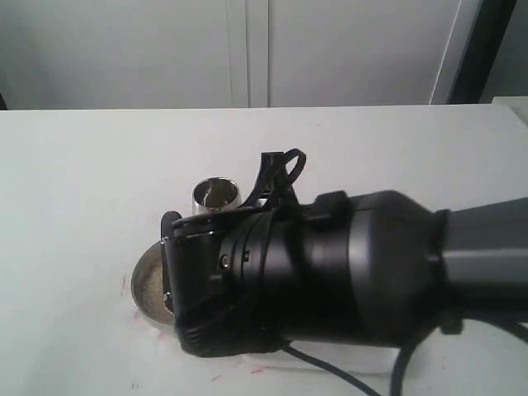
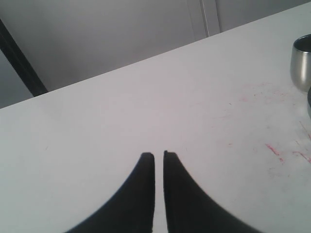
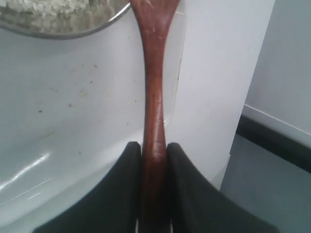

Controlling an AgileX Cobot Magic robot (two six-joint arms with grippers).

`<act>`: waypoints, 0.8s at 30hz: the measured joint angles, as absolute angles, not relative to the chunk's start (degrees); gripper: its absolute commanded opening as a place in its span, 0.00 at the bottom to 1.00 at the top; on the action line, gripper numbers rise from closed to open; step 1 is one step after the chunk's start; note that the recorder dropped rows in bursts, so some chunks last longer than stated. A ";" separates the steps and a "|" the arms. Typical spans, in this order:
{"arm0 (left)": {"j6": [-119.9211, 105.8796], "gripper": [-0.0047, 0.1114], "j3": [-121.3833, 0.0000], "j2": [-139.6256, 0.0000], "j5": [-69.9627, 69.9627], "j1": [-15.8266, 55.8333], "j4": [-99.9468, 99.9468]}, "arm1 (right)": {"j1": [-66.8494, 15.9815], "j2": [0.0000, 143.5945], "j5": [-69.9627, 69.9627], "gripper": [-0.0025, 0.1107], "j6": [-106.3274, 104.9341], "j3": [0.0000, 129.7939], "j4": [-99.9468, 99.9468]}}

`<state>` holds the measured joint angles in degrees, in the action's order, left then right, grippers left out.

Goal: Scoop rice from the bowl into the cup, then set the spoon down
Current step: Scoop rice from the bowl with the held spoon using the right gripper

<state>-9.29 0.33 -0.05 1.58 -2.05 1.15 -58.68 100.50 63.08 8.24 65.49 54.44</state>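
Observation:
My right gripper (image 3: 154, 144) is shut on the slim handle of the reddish-brown wooden spoon (image 3: 153, 92). The spoon's wide end reaches up beside the rim of the steel bowl (image 3: 73, 33), which holds white rice (image 3: 48, 8). In the exterior view the right arm's black wrist (image 1: 313, 272) covers most of the bowl (image 1: 147, 285) and hides the spoon; the small steel cup (image 1: 216, 194) stands just behind it. My left gripper (image 2: 159, 154) hovers slightly open and empty over bare table, with the cup (image 2: 301, 63) far off at the edge of the left wrist view.
Red smears mark the white table (image 2: 274, 149) near the cup and bowl. The table's edge (image 3: 228, 145) meets a grey wall beyond the spoon. A black cable (image 1: 330, 371) trails under the right arm. A pale wall (image 1: 247, 49) rises behind the table.

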 measured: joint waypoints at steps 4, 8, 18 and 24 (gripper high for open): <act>-9.29 0.16 0.33 -0.05 1.58 -2.05 1.15 | -58.68 103.39 61.77 0.02 9.01 65.49 57.27; -9.29 0.16 0.33 -0.05 1.58 -2.05 1.15 | -58.68 105.07 60.59 0.02 10.45 65.49 59.20; -9.29 0.16 0.33 -0.05 1.58 -2.05 1.15 | -58.68 105.90 56.71 0.02 10.94 65.49 60.74; -9.29 0.16 0.33 -0.05 1.58 -2.05 1.15 | -58.68 107.07 56.34 0.02 10.94 65.49 62.25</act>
<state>-9.29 0.33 -0.05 1.58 -2.05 1.15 -58.68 107.07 56.34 10.94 65.49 62.25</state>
